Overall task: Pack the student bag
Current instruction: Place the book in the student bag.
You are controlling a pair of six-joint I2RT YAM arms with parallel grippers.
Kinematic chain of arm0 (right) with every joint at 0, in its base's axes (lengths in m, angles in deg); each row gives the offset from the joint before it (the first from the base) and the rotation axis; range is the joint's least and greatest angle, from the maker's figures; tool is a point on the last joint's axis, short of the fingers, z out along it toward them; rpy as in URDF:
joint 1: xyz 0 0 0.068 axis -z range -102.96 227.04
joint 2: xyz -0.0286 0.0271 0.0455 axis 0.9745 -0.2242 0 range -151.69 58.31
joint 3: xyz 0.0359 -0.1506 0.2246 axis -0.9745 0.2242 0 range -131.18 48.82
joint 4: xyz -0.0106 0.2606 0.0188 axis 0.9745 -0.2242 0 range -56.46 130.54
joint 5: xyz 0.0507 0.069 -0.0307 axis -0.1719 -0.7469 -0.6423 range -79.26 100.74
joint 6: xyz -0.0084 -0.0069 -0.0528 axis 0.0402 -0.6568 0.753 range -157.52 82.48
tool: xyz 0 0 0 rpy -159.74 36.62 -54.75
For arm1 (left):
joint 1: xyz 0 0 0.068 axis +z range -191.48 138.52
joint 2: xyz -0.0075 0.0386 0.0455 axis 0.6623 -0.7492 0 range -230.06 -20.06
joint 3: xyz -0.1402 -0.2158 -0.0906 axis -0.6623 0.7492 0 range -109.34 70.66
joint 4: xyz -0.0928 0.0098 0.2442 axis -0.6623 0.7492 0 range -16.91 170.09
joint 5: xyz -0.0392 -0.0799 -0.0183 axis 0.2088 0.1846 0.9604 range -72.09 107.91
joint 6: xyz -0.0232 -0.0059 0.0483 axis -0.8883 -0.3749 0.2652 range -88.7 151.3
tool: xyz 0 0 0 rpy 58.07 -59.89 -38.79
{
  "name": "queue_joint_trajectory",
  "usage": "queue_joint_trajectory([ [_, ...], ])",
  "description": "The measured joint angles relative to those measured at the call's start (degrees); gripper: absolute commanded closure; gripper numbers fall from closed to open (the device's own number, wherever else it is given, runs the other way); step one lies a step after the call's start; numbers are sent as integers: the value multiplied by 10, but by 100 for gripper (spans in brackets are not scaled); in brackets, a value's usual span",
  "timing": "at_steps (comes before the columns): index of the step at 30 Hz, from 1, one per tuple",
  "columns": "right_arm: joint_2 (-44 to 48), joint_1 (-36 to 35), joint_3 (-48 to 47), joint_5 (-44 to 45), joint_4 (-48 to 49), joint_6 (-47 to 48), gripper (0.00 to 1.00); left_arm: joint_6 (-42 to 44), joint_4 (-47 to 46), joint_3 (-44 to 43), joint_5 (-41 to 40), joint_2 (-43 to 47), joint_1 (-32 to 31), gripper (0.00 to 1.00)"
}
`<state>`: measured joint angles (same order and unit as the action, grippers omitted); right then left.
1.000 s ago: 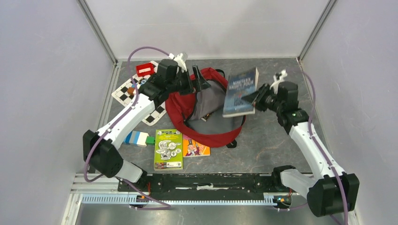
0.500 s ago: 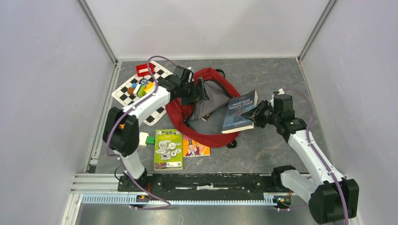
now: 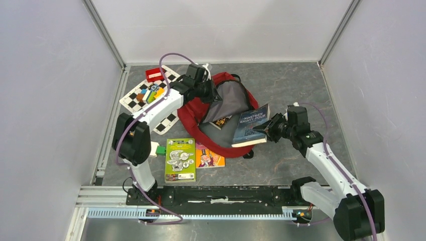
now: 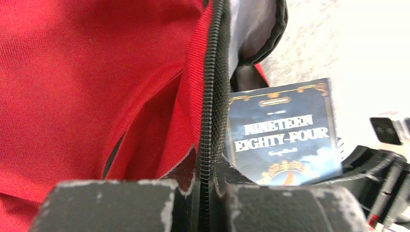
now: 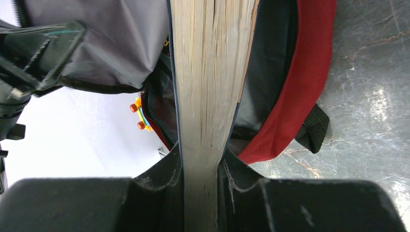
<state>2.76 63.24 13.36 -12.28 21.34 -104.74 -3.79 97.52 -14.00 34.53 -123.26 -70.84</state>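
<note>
The red backpack (image 3: 190, 119) lies open on the counter (image 3: 296, 85) between the two arms; the left hand (image 3: 211, 92) is clamped tight on its zipper edge (image 4: 208, 96), lifting the flap so the mouth gapes; the right hand (image 3: 268, 129) grips a dark blue book (image 3: 249, 125) by one edge, tilted toward the opening, apparently to slide it inside.

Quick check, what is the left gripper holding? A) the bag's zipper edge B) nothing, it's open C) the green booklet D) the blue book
A: the left wrist view shows the left gripper shut on the student bag along its black zipper; the right gripper has the blue book.
</note>
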Motion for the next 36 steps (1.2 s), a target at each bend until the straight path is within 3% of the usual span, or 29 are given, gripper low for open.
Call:
queue_joint_trajectory([
  [13, -30, -30, 2, 18, 94, -61, 100, -75, -192, 68, 59, 95, 0, 98],
  [26, -169, -34, -5, 74, 214, -44, 100, -114, -219, 92, 67, 96, 0, 98],
  [36, -309, -103, -110, 160, 255, 4, 100, -143, -255, 116, 67, 96, 0, 98],
])
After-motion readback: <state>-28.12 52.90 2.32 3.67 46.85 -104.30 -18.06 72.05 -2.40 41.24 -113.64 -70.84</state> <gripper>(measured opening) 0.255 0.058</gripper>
